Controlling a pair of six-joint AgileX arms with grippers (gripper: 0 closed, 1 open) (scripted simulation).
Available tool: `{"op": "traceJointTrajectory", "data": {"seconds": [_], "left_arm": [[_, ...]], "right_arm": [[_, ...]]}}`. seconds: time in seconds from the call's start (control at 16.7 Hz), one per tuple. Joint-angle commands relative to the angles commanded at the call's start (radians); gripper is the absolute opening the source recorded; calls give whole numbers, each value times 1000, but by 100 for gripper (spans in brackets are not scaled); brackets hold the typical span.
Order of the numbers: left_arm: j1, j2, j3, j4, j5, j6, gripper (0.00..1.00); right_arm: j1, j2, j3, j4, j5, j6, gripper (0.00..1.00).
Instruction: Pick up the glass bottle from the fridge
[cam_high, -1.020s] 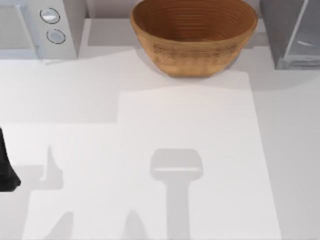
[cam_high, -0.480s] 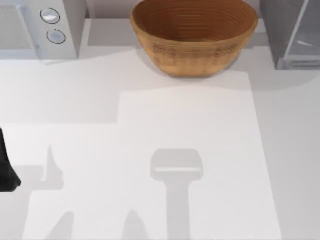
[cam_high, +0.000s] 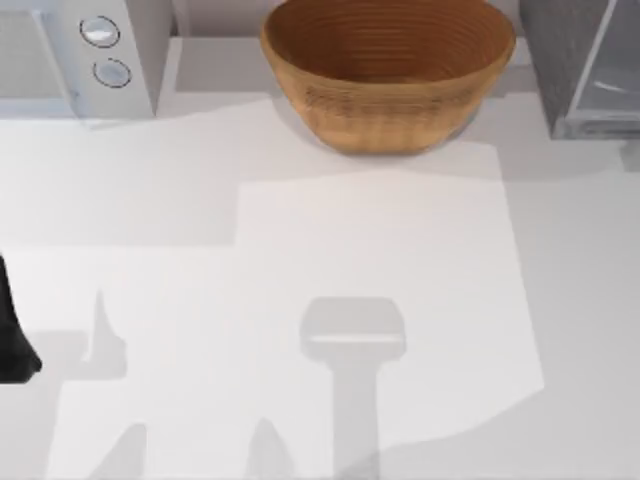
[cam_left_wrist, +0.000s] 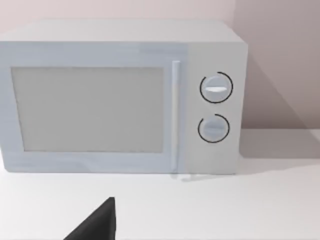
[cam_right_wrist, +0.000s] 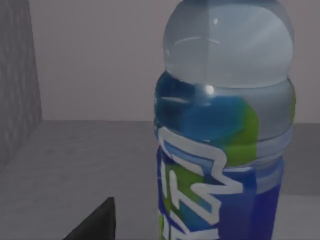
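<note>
Woven brown bowl (cam_high: 388, 70) sits rear centre, white two-dial microwave (cam_high: 75, 55) rear left, dark grey fridge (cam_high: 585, 65) rear right. Right wrist view: glass bottle (cam_right_wrist: 225, 125), translucent with blue-green label, upright inside grey-walled fridge. Left arm parked at left edge; finger state of both grippers cannot be told.

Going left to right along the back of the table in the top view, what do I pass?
White appliance with two dials → woven bowl → fridge. The left arm sits nearer, at the table's left edge.
</note>
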Motion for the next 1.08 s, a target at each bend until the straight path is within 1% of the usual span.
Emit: {"op": "traceJointTrajectory", "data": {"seconds": [0.12, 0.48, 0.9, 1.08], "left_arm": [[0, 0, 0, 0, 0, 0, 100], [0, 0, 0, 0, 0, 0, 100], [0, 0, 0, 0, 0, 0, 100], [0, 0, 0, 0, 0, 0, 100]], "right_arm": [[18, 15, 35, -27, 19, -1, 100], [18, 23, 51, -36, 19, -1, 100], [46, 146, 302, -159, 48, -2, 100], [50, 158, 325, -175, 52, -2, 100]]}}
